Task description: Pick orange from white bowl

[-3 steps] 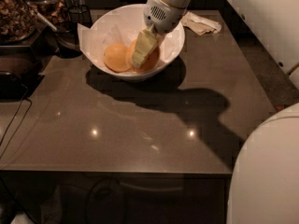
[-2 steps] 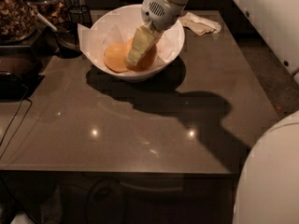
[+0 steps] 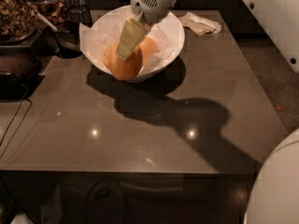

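Hanging over the far-left part of the table (image 3: 140,143), the gripper (image 3: 126,50) reaches down from its white wrist housing into the white bowl (image 3: 175,36). It is closed on an orange (image 3: 124,70): one pale yellow finger (image 3: 130,35) lies pressed across the fruit's upper face, while the other is hidden behind it. The orange sits at the near-left side of the bowl and covers part of the near rim from this angle, so whether it touches the bottom cannot be told. A second orange (image 3: 150,48) lies just beside it to the right, deeper in the bowl, on the crinkled white paper (image 3: 96,36) that lines the sloping sides. The robot's arm and the bowl throw a broad dark shadow (image 3: 187,120) toward the near right across the glossy brown-grey tabletop. A crumpled pale napkin (image 3: 202,23) lies on the far edge, right of the bowl and apart from it. Left of the bowl stands a dark boxy object (image 3: 65,43), and beyond it a small dark glass cup (image 3: 79,13) and jars of brown contents (image 3: 16,13). A black cable (image 3: 14,120) trails down the left edge. Part of the robot's white body (image 3: 275,185) fills the near-right corner.
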